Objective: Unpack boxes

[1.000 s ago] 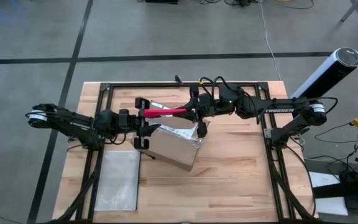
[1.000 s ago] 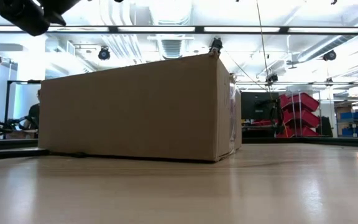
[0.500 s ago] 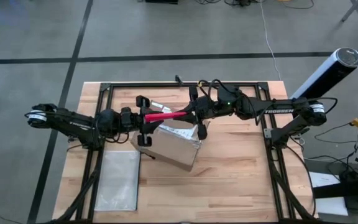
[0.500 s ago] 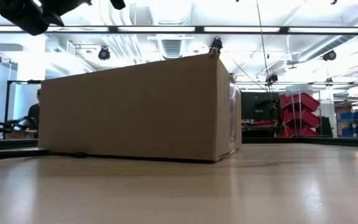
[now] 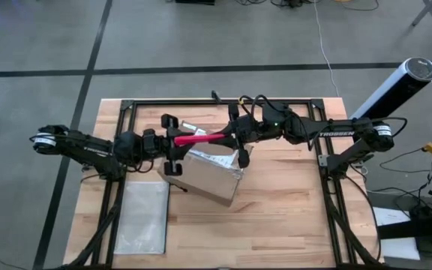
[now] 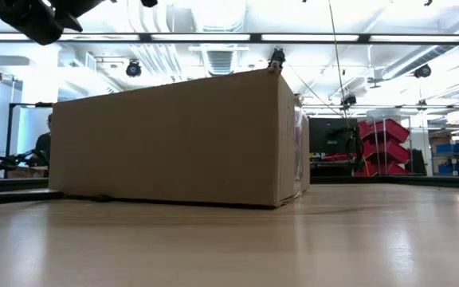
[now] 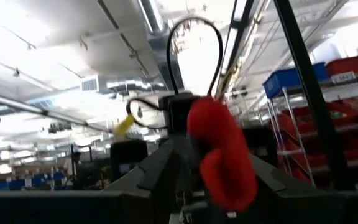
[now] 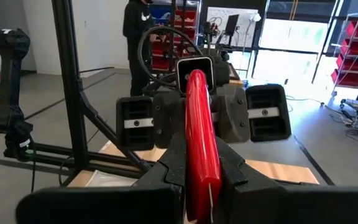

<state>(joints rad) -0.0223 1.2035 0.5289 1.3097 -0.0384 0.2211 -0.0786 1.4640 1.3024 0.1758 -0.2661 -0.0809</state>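
Observation:
The brown cardboard box (image 5: 212, 176), with a white label (image 5: 214, 159) on top, rests on its bottom at the table's middle; it also shows in the low view (image 6: 174, 139). My right gripper (image 5: 231, 136) is shut on a red utility knife (image 5: 199, 138) held above the box's far edge. My left gripper (image 5: 169, 144) is part open, its two fingers a little apart on either side of the knife's free end (image 8: 195, 79), not touching it. The knife's end also shows in the left wrist view (image 7: 222, 155). My right gripper pinches the knife's right end (image 8: 199, 177) between its two fingers. The fingers come level from the table's right and lie along the knife. The knife is lifted clear above the box, about level, its free end pointing toward my left gripper.
A flat translucent zip pouch (image 5: 142, 217) lies on the table's near left. A small white item (image 5: 191, 126) lies beyond the box. Black frame rails (image 5: 122, 135) run along the table's sides. A person (image 8: 138, 37) stands beyond the table.
My left gripper has edged a little toward the table's far side, still around the knife's free end, and stays part open. My right gripper keeps the knife level above the box.

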